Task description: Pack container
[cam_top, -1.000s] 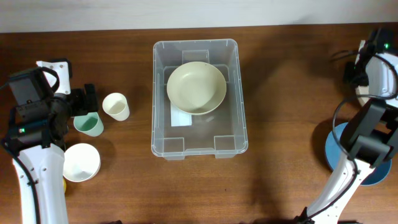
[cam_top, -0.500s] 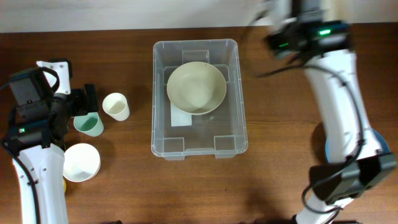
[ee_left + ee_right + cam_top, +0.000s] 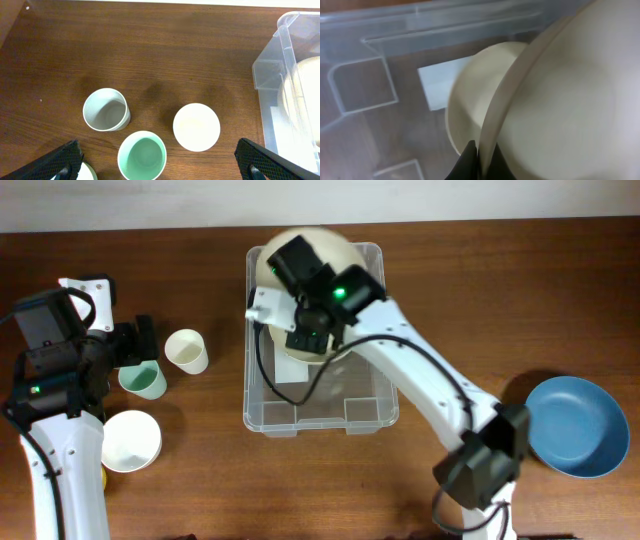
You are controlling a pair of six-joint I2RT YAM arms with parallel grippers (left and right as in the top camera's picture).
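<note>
At the left, the left pincer (image 3: 142, 362) hangs spread wide above the bench (image 3: 470, 280). Its jaws hang well above a green cup (image 3: 141, 156) and pinch nothing. A grey cup (image 3: 106, 109) and a white cup (image 3: 196, 126) stand just beside the green one, apart from each other. A larger white cup (image 3: 130, 440) sits nearer, and a yellow thing behind the arm is too cut off to name.

The container (image 3: 262, 416) stands upright at mid-bench with one cream bowl (image 3: 470, 95) on its floor. It looks light and thin-walled. I judge it stiff at the rim, springy along the long sides and slick, so the rimmed edge near a corner seems the soundest place to take hold.

Over its far end the right pincer (image 3: 482, 160) is pressed together on the rim of a second cream bowl (image 3: 560, 100), which is tilted. I cannot tell whether that bowl touches the one beneath. From above, the right arm covers much of the inside, and the label (image 3: 440, 85) shows only partly. A blue plate (image 3: 570, 425) lies well to the right.
</note>
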